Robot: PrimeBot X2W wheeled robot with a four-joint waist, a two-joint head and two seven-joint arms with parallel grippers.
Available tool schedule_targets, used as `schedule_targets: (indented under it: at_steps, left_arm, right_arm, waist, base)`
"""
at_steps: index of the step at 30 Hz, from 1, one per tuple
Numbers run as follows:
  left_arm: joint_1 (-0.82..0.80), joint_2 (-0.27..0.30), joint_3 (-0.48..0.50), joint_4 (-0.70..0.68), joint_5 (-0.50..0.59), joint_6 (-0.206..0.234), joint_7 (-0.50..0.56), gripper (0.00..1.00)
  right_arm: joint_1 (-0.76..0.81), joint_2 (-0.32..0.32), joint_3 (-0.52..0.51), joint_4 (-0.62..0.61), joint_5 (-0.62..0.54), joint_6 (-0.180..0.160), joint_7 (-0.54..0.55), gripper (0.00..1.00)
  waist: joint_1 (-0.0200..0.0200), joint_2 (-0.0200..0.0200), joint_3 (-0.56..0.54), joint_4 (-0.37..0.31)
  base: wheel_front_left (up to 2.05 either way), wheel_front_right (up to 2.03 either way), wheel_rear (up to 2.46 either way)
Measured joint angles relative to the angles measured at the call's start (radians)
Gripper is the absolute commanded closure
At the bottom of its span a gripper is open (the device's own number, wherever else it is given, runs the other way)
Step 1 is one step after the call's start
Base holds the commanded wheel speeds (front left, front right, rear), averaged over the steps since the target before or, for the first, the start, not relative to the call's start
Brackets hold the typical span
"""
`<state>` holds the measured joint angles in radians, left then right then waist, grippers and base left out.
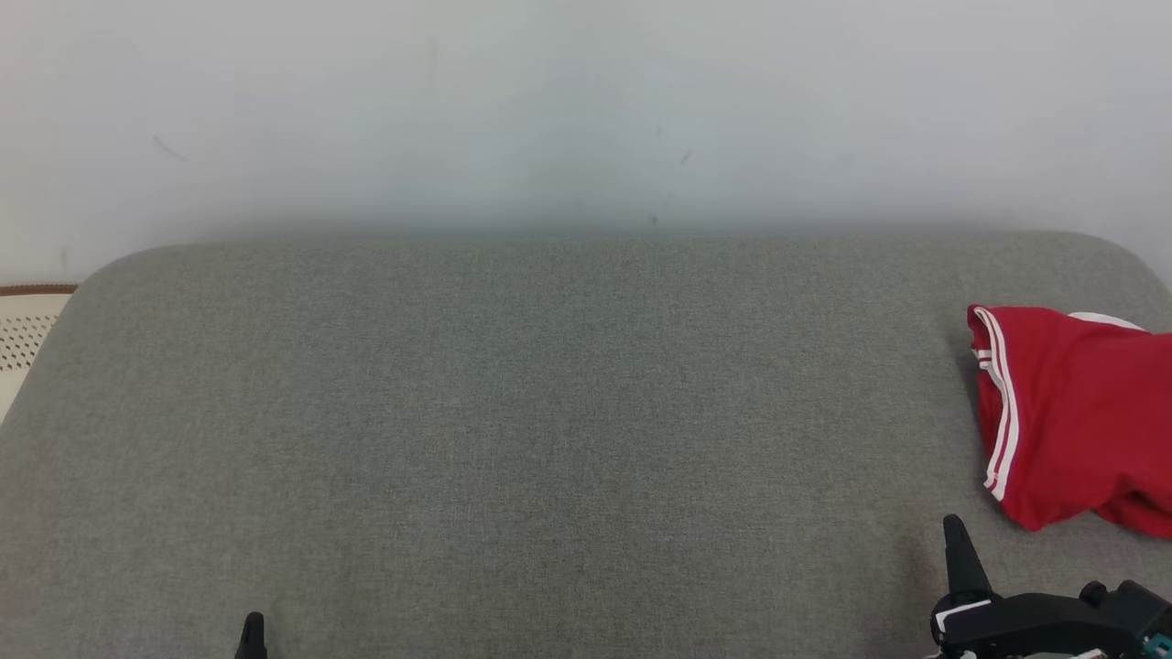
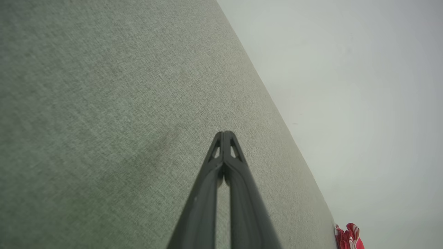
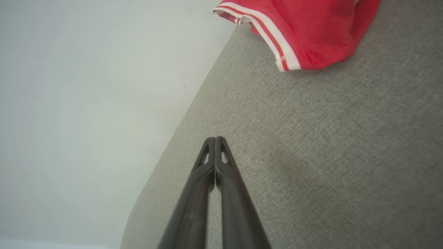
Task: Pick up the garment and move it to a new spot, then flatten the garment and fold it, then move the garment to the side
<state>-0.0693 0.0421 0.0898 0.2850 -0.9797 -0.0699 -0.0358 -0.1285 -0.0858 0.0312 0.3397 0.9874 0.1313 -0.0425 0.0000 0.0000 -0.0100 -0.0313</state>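
Observation:
The garment point(image 1: 1076, 416) is red with white stripes along its hem, bunched at the right edge of the grey cushioned surface point(image 1: 549, 412). The right wrist view has the garment point(image 3: 301, 31) at the top, well ahead of my right gripper point(image 3: 215, 139), whose fingers are pressed together and empty. In the head view my right gripper point(image 1: 954, 523) sits at the lower right, just below the garment's near corner and apart from it. My left gripper point(image 1: 253, 622) peeks in at the bottom left, far from the garment. Its fingers meet at the tip point(image 2: 225, 133), holding nothing. A sliver of the garment point(image 2: 349, 237) appears at the lower right there.
A pale wall point(image 1: 586, 110) rises right behind the grey surface. A cream perforated object with a brown rim point(image 1: 27, 320) sits beyond the surface's left end. The surface's far corners are rounded.

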Motion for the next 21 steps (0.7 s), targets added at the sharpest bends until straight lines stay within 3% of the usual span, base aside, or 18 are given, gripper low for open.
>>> schedule_targets:
  at_steps: [21]
  left_arm:
    - [-0.015, 0.002, 0.011, -0.013, -0.221, -0.018, 0.053, 1.0]
  right_arm:
    - [0.0, 0.013, -0.048, -0.03, 0.213, 0.0, 0.053, 1.0]
  waist:
    - [0.0, 0.0, 0.004, 0.009]
  base:
    - [0.0, 0.0, 0.0]
